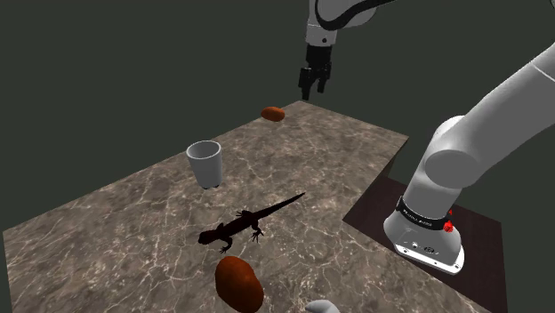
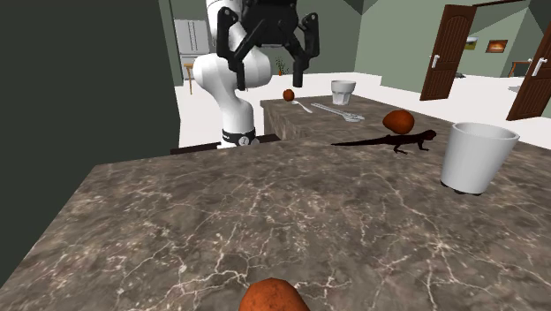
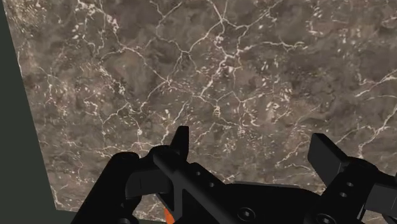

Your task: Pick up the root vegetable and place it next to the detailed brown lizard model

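The bench (image 1: 338,151) is brown marble, veined white, smooth with a dull polish. The cup (image 1: 205,164) looks plain, smooth and matt; the black hand (image 1: 312,90) is matt too.

No words, numbers, brand names or signs can be read in any of the views. The nearest thing to lettering is a dark band (image 1: 422,220) around the foot of the white robot arm, which carries a few tiny pale marks (too small to make out as letters). A small framed picture (image 2: 497,46) hangs on a far wall, too distant to tell any writing.
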Controlling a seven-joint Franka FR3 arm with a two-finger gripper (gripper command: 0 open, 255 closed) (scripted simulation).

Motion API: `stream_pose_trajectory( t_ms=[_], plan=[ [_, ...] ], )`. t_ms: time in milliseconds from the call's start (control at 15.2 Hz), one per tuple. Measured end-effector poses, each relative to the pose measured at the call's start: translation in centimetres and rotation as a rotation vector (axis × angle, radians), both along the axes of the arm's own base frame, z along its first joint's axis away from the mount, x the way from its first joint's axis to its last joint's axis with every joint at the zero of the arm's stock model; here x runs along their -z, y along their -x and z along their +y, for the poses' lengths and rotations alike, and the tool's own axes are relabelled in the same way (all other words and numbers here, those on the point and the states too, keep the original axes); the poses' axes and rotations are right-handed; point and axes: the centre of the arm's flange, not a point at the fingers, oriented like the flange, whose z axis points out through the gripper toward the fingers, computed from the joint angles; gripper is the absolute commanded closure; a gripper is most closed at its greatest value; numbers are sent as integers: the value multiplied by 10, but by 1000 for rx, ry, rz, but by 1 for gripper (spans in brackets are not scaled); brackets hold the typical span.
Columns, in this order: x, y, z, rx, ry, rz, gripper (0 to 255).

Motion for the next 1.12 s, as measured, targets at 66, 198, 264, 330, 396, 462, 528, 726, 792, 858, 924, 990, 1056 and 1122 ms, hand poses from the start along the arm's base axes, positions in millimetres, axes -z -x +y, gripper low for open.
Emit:
stream_pose_trajectory(
  t_ms=[66, 198, 264, 330, 396, 462, 528, 726, 792, 858, 924, 990, 1056, 1122],
  plan=[
    [6, -8, -5, 0, 3, -4, 0],
    [17, -30, -12, 0, 10, -14, 0],
    [25, -40, -15, 0, 13, -18, 0],
    [33, -52, -20, 0, 16, -23, 0],
    [41, -60, -24, 0, 19, -27, 0],
    [46, -71, -26, 0, 22, -32, 0],
    [52, -79, -30, 0, 26, -36, 0],
    [71, -108, -43, 0, 36, -49, 0],
    [74, -120, -46, 0, 39, -54, 0],
    [82, -128, -48, 0, 42, -58, 0],
    [87, -139, -57, 0, 45, -62, 0],
    [95, -149, -58, 1, 49, -67, 0],
    [101, -160, -63, 0, 52, -71, 0],
    [104, -170, -66, 0, 55, -76, 0]
  ],
)
